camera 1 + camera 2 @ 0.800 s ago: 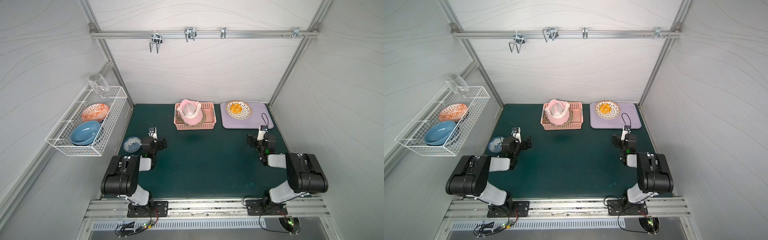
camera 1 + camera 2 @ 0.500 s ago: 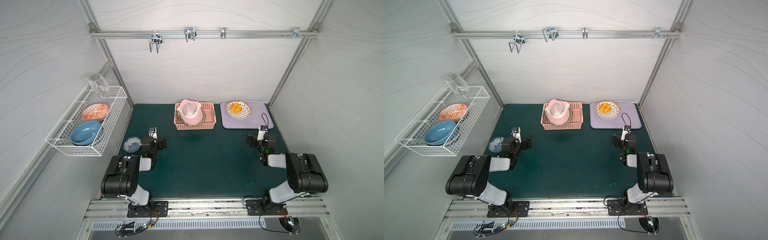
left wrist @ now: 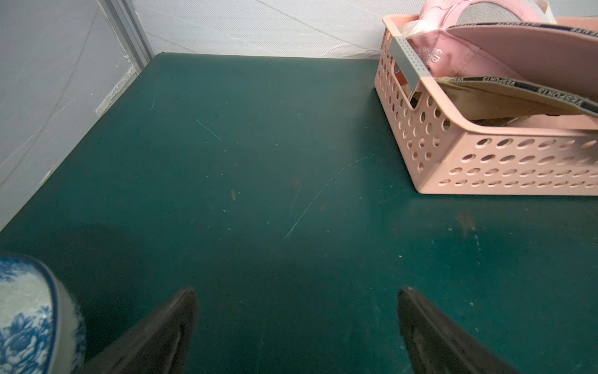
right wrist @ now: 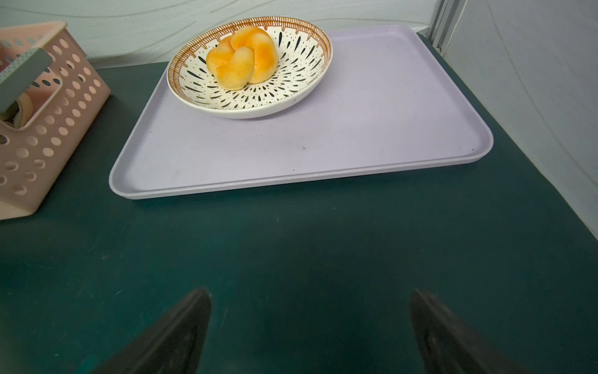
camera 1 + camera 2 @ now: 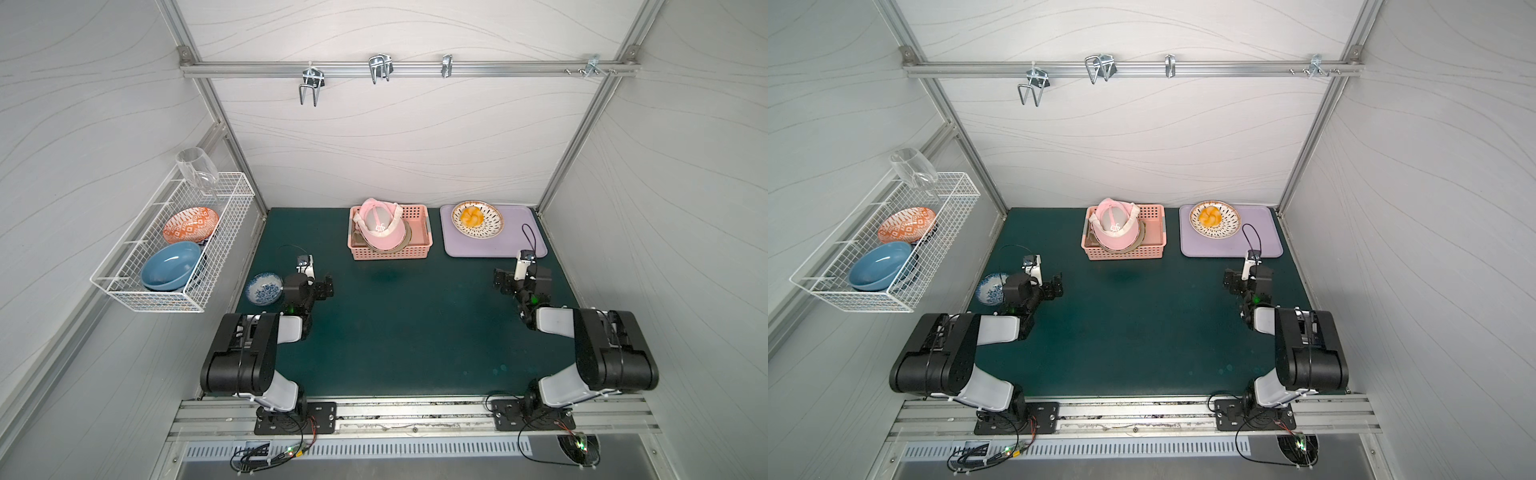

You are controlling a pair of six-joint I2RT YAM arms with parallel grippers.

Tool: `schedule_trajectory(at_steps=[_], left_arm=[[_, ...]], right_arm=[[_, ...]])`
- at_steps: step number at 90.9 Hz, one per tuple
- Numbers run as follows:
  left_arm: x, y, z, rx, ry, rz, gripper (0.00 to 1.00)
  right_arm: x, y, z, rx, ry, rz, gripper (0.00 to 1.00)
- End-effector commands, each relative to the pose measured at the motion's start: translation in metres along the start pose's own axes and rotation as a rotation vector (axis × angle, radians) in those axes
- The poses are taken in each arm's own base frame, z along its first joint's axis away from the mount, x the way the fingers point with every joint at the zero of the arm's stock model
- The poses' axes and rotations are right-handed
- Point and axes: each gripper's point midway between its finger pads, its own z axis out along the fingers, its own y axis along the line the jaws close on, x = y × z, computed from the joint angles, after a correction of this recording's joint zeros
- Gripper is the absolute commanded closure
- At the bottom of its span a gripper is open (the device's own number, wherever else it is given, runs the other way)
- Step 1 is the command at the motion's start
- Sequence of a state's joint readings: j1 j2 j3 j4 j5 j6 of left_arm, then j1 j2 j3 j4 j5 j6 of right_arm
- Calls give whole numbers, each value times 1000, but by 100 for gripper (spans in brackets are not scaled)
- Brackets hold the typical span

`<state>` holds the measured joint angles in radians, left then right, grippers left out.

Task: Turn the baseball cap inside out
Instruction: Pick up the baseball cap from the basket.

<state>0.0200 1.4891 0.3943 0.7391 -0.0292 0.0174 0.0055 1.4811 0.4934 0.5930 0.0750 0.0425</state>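
A green mat [image 5: 395, 340] covers the table. The left arm [image 5: 245, 357] and right arm [image 5: 602, 353] sit folded low at the near corners, well apart from each other. A white wire rack [image 5: 124, 293] hangs on the left wall and holds a blue bowl [image 5: 170, 266], an orange bowl [image 5: 191, 224] and a tilted glass [image 5: 197, 170].

At the back right of the mat lies a lilac tray [image 5: 519, 237]. Just beside it, at back centre, stands a pink basket [image 5: 390, 252]. The pink cap [image 5: 380, 230] lies in this basket with its brim towards the arms, resting on a tan brim [image 3: 504, 97] beneath it. Neither arm touches it.

A patterned plate [image 4: 291, 87] stands on the tray's back left part, with a bun [image 4: 242, 58] in it. A small blue-and-white bowl [image 5: 262, 287] rests on the mat just beside the left wrist.

The left gripper [image 3: 296, 291] hangs over bare mat, jaws spread wide and empty. The right gripper [image 4: 310, 293] is likewise spread wide, empty, over bare mat in front of the tray.
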Motion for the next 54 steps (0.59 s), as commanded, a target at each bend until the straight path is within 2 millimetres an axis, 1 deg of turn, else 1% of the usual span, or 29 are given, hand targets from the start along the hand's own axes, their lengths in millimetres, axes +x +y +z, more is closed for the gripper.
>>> schedule_trajectory(at_steps=[1,4,11,15,21,23,26,30,33,35,38,42,44,48,54], left_arm=[[-43,9,-12,-43,-75,-30,0],[-52,11,-16,-59,-86,-41,0],[-63,15,-26,-79,-85,-92,0],[-71,12,-31,-61,-91,-124,0],[-78,3,-34,-25,-62,-189,0],[-83,-2,-35,-5,-60,-203,0],[-86,-13,-37,25,-38,-208,1],[-93,-29,-38,57,-23,-177,1],[-96,-47,-40,87,-11,-127,1],[-102,-55,-40,100,-10,-86,1],[-106,-74,-41,139,1,-22,1],[-111,-92,-41,173,19,52,2],[-109,-97,-40,180,41,78,3],[-115,-106,-38,195,70,99,6],[-122,-110,-33,191,125,58,9]], right_arm=[[-22,-5,-13,48,24,41,1],[-23,-4,-17,46,41,50,1],[-29,0,-25,27,73,87,1],[-33,7,-29,-10,89,98,1],[-35,18,-34,-63,114,119,1],[-36,24,-36,-94,122,124,1],[-35,30,-37,-120,140,132,1],[-35,39,-39,-157,159,135,1],[-32,47,-41,-181,182,128,1],[-31,51,-42,-193,194,122,1],[-29,58,-43,-214,213,111,1],[-26,65,-45,-231,235,92,1],[-24,68,-46,-236,251,86,1],[-24,75,-49,-256,269,75,1],[-22,84,-53,-278,285,73,1]])
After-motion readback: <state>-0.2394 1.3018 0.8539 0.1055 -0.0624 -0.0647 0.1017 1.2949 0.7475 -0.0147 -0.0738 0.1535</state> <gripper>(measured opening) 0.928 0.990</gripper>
